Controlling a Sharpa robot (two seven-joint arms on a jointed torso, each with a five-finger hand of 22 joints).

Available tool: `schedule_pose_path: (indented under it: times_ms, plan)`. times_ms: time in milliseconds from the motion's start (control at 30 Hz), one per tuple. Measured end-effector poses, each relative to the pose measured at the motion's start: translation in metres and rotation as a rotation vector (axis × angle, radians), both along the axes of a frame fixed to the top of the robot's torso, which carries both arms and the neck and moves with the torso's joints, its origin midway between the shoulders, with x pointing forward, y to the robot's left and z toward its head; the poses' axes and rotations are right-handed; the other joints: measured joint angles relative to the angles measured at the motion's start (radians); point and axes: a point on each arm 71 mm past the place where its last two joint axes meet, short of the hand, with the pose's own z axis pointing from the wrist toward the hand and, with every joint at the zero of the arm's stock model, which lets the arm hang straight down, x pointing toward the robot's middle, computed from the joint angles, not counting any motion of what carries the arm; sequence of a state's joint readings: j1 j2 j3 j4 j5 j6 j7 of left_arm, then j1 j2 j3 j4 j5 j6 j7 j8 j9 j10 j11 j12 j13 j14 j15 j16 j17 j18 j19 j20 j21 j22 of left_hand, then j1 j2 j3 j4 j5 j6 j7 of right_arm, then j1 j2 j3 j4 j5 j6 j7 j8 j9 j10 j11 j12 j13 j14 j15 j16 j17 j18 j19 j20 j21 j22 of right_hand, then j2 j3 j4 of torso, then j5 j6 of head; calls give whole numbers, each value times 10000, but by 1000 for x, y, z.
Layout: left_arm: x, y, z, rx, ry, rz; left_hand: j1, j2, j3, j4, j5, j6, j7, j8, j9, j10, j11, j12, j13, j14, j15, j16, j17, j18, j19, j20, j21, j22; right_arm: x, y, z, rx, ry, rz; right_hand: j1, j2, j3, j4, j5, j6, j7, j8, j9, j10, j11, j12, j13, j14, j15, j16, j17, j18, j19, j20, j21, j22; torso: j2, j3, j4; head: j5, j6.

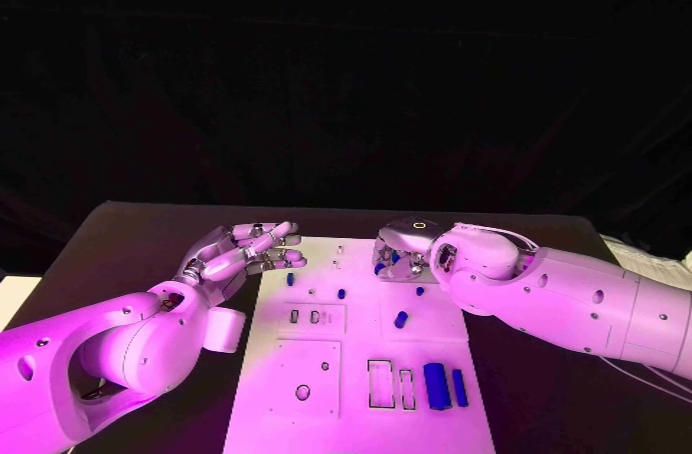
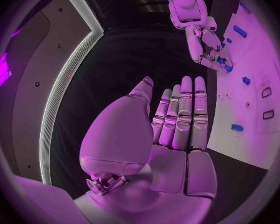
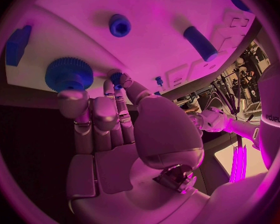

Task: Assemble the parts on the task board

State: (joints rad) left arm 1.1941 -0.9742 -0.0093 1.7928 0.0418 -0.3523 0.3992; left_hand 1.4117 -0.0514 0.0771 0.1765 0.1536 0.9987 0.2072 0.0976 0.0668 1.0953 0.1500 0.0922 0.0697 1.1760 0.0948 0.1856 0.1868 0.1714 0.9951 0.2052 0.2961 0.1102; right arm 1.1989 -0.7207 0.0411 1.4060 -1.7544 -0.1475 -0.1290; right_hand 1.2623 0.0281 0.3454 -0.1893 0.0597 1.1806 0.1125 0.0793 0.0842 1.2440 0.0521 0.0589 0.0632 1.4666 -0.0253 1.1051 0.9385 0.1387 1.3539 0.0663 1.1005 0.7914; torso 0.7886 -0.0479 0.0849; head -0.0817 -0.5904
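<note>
Two silver hands work over the task board (image 1: 361,374), the white plate lying on the black counter (image 1: 130,234). Nearest the robot, by the board's near end, two long blue parts (image 1: 436,385) stand side by side next to rectangular cut-outs, well behind both hands. A shorter blue part (image 1: 402,320) lies on the board between the arms, nearer the right arm.

The left hand (image 1: 238,252) hovers just beyond the board's left edge, its fingers loosely apart and holding nothing; the left wrist view shows the same hand (image 2: 177,119) with fingers (image 2: 185,97) stretched straight and side by side, thumb apart, above dark counter with the board off to one side. A small blue part (image 1: 290,279) lies on the board just beside its fingertips.

The right hand (image 1: 407,252) reaches down at the board's far end. In the right wrist view this hand (image 3: 109,114) has its fingertips (image 3: 74,95) at a blue toothed gear (image 3: 68,73) on the board, while thumb and a finger meet around a small blue peg (image 3: 117,78). Whether the peg is truly pinched cannot be told. Past the fingertips a blue bushing (image 3: 119,25) stands in the board, a blue cylinder (image 3: 200,43) lies beyond the thumb, and a blue block (image 3: 17,45) sits past the gear.
</note>
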Motion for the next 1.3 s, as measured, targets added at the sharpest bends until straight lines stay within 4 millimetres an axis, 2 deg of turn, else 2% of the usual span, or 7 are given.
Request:
schedule_pose_path:
  times_ms: [300,367,500,667,800,1167,1300]
  plan:
    - [0,0,0,8,12,2,0,0,0,0,0,0,0,0,0,0,0,0,0,0,0,0,9,-1,0,0,0,-11,-2,0,1,404,-338,-59,149,-146,529,2,-65,59,58,-67,28,-7,73,-18,-13,0,1,163,80,0,-2,2,304,327,9,-10,21,-2,45]
    - [0,0,0,9,13,1,0,0,0,0,0,0,0,0,0,0,0,0,0,0,0,0,8,0,0,0,0,-11,-2,2,4,614,-512,-59,203,-200,692,4,-73,39,80,-75,80,-25,91,-9,-13,0,1,225,103,1,-60,60,390,382,12,-11,28,6,58]
    - [0,0,0,5,22,-17,0,0,0,0,0,-36,37,0,0,0,0,0,0,0,0,-38,8,0,0,0,1,-11,-1,9,10,1008,-853,-66,243,-240,801,0,155,8,113,-86,140,-43,110,-8,-13,0,1,320,152,1,-93,92,500,484,23,-16,45,13,82]
    - [0,-1,0,-5,24,-44,0,0,0,0,0,-37,36,0,1,0,0,0,0,0,0,-37,7,-1,0,0,1,-10,1,16,14,1333,-1171,-136,293,-290,859,-24,179,8,117,-88,139,-62,128,-10,-11,0,1,357,232,0,-93,92,585,595,42,-28,71,46,123]
    - [0,-1,0,-15,23,-67,0,0,0,0,0,-36,36,0,0,0,0,-40,0,0,0,-37,16,-1,0,0,1,-10,5,21,17,1491,-1365,-201,294,-291,864,-22,179,7,119,-106,139,-68,134,-19,-10,0,2,423,261,1,-93,92,585,633,65,-35,107,55,151]
    - [-1,-2,1,-38,21,-120,0,0,0,0,0,-36,36,0,0,0,0,-52,0,0,0,-37,17,-1,0,0,1,-18,13,35,20,1722,-1624,-229,291,-299,872,-14,179,-8,132,-145,138,-97,163,-23,0,0,2,472,310,1,-93,91,691,715,167,-87,240,-1,209]
    - [-1,-2,1,-38,20,-121,0,0,0,0,0,-36,36,0,1,0,0,-52,0,0,0,-37,17,-1,0,0,1,-18,14,38,22,1760,-1669,-213,313,-357,876,-9,178,-16,126,-153,148,-113,179,-26,13,0,2,516,332,1,-93,91,691,747,198,-106,265,-20,226]
